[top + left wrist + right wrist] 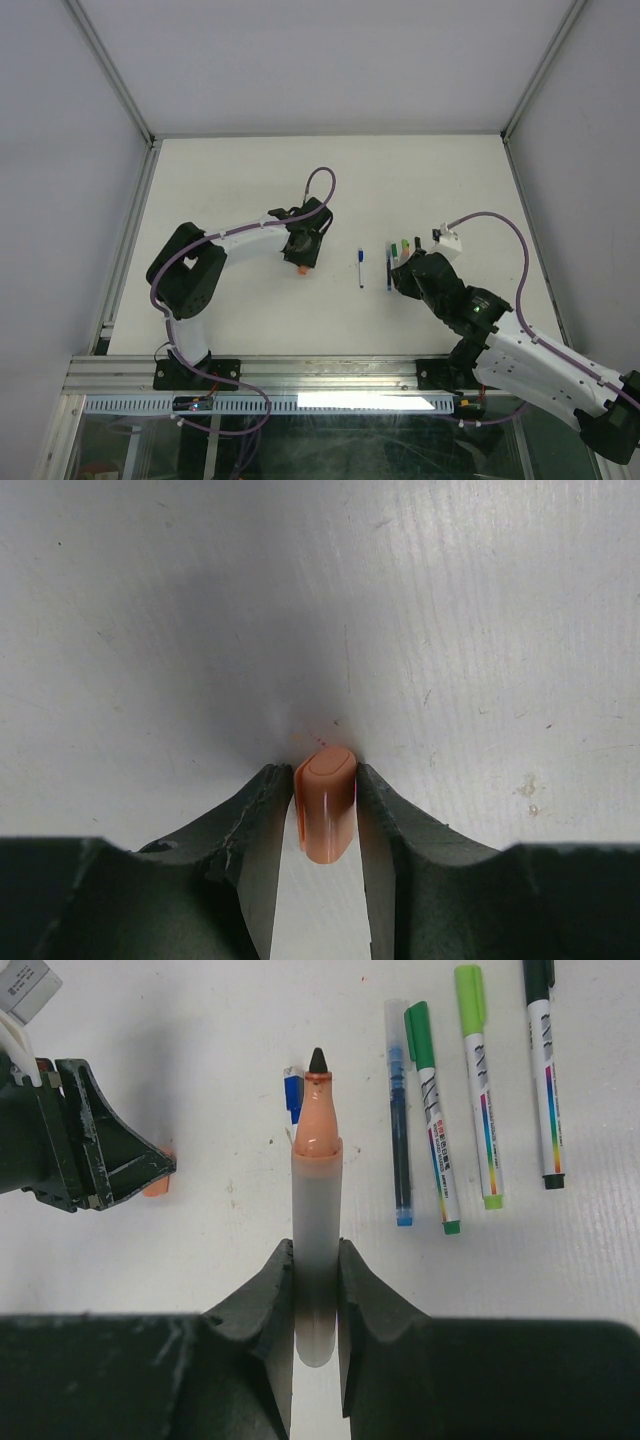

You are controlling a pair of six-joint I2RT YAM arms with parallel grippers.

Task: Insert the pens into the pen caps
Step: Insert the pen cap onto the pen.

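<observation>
My left gripper (325,780) is shut on an orange pen cap (326,802), its closed end close to the white table; in the top view this cap (301,270) shows just below the gripper (303,258). My right gripper (315,1255) is shut on a grey-barrelled pen (316,1190) with an orange neck and a bare black tip, held above the table. In the right wrist view the left gripper's fingers (95,1145) and the orange cap (155,1186) are at the left, apart from the pen tip. My right gripper sits at centre right in the top view (398,272).
A row of pens lies right of the held pen: a slim blue one (399,1110), a green-capped one (432,1120), a light-green-capped one (478,1090) and a dark-capped one (543,1070). A blue-ended pen (360,268) lies between the grippers, partly hidden behind the held pen (292,1095).
</observation>
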